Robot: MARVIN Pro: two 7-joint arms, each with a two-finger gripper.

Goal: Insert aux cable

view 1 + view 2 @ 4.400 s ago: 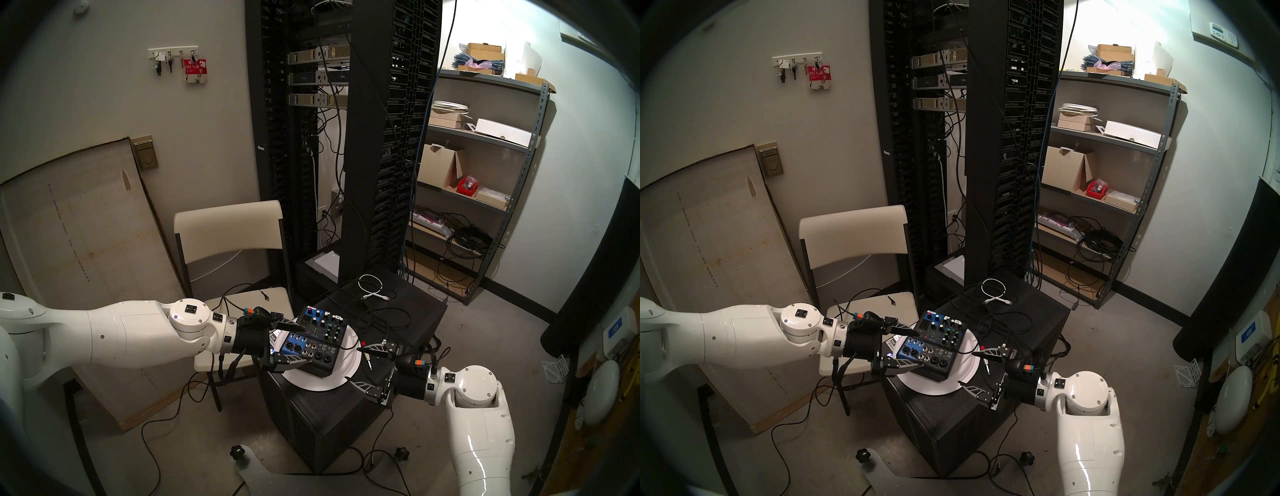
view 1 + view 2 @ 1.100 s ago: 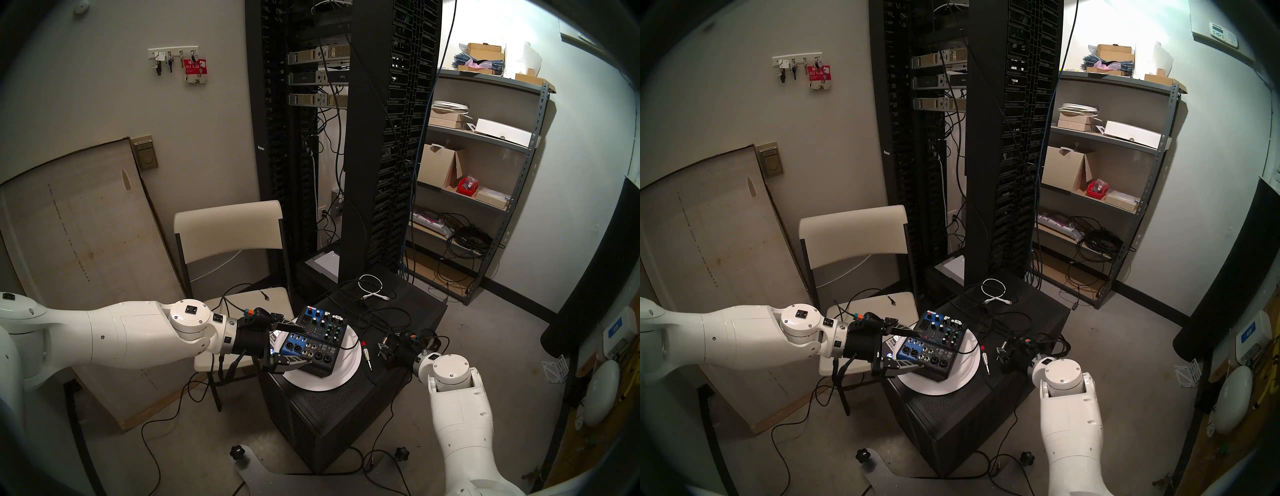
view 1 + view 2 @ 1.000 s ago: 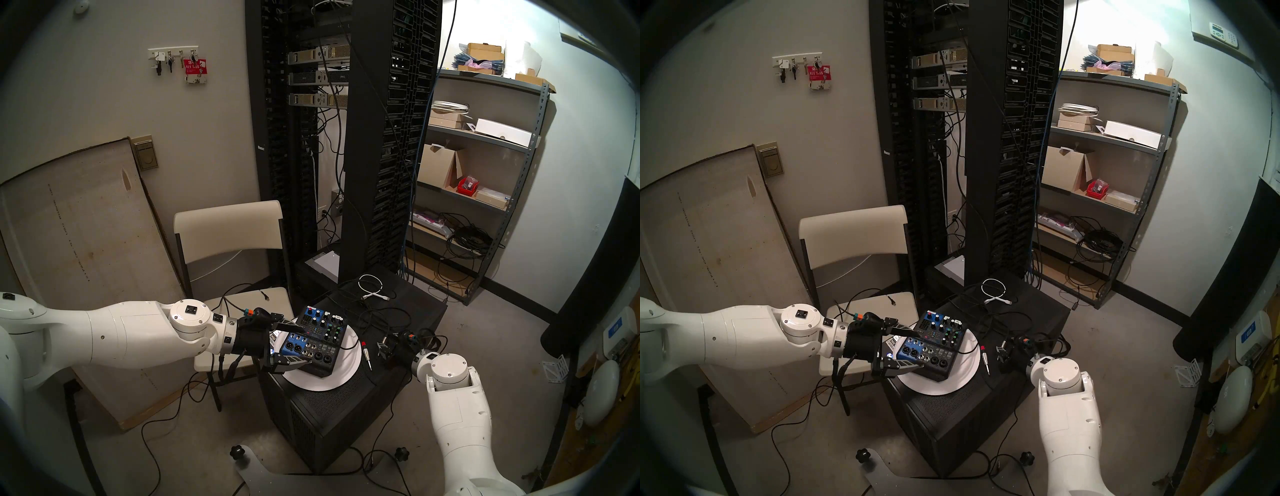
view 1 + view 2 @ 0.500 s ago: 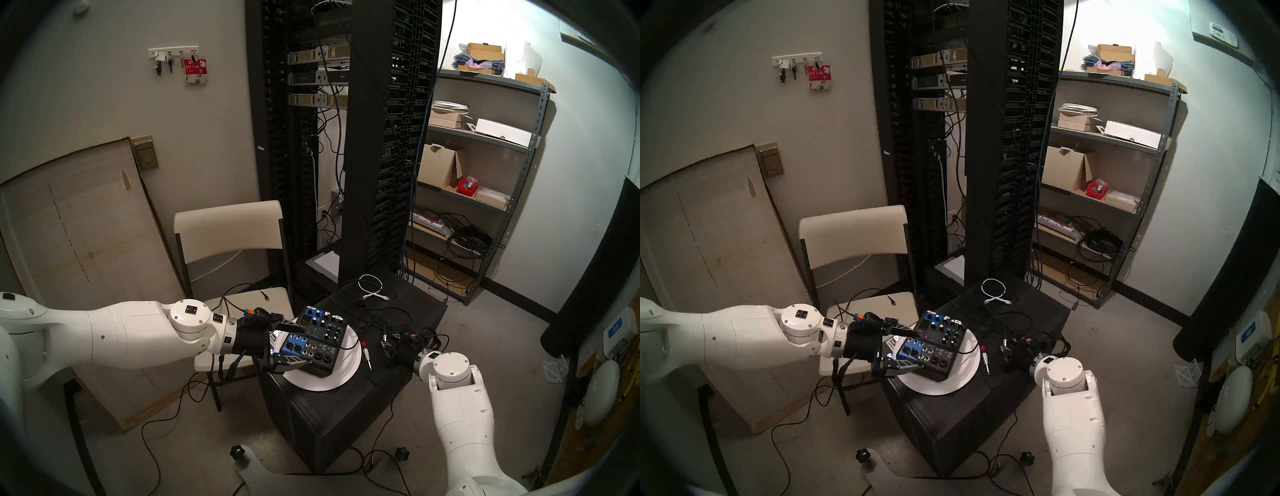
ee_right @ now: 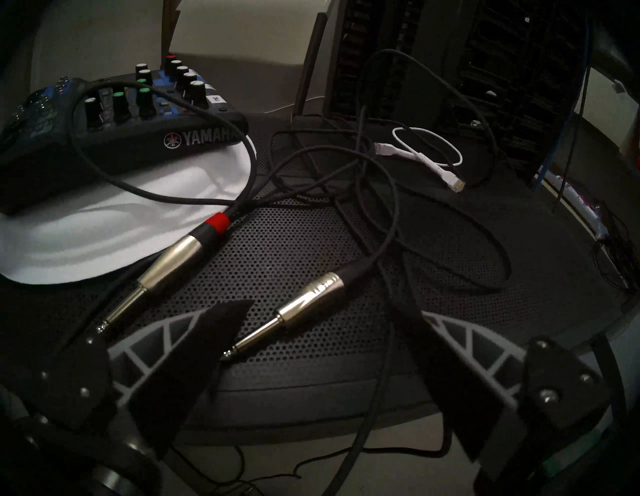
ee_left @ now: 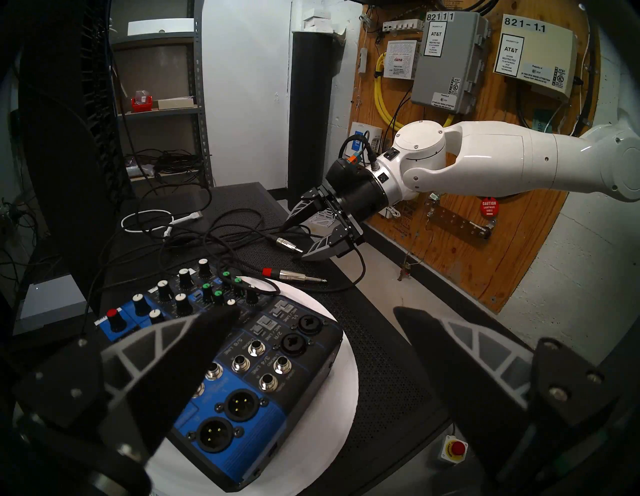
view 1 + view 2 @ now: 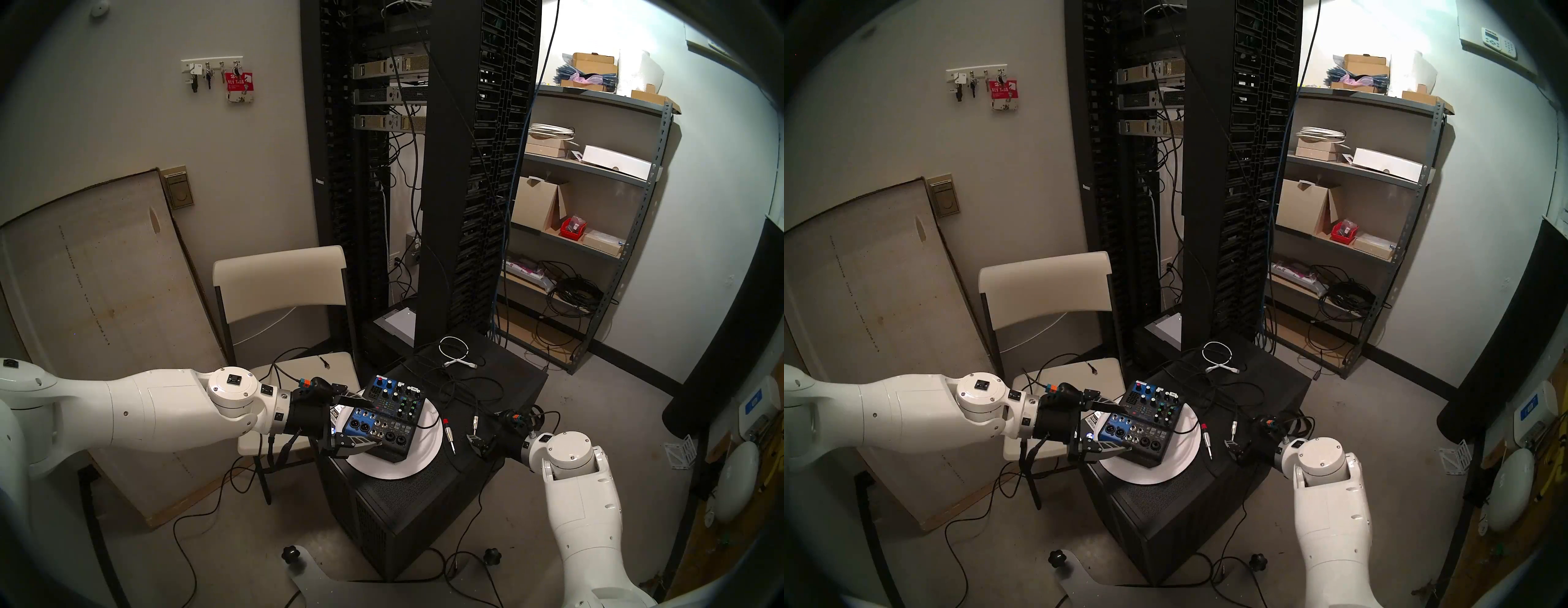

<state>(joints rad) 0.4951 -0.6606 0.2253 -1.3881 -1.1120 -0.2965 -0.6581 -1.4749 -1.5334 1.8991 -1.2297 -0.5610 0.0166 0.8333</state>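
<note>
The aux cable's slim plug (image 5: 311, 298), with no red band, lies on the black perforated case top (image 7: 424, 501). Its barrel looks silver in the right wrist view. It also shows in the head view (image 7: 475, 421) and the left wrist view (image 6: 287, 244). My right gripper (image 5: 337, 308) is open, low over the case, with a finger on each side of the plug's tip and not touching it. The blue and black mixer (image 6: 242, 363) sits on a white plate (image 6: 329, 433), its jack sockets (image 6: 254, 348) facing up. My left gripper (image 6: 315, 311) is open at the mixer's near end, one finger over its top.
A silver jack plug with a red band (image 5: 169, 266) lies beside the plate, and its cable loops over the mixer's knobs. Tangled black cables and a white coiled cable (image 5: 426, 152) lie further back on the case. A folding chair (image 7: 280, 276) stands to the left, and a server rack (image 7: 424, 170) behind.
My right gripper has moved down and to the right, and the slim plug now shows uncovered in front of it. 4.4 s ago it lay wide open beside the plate. The left arm has not moved.
</note>
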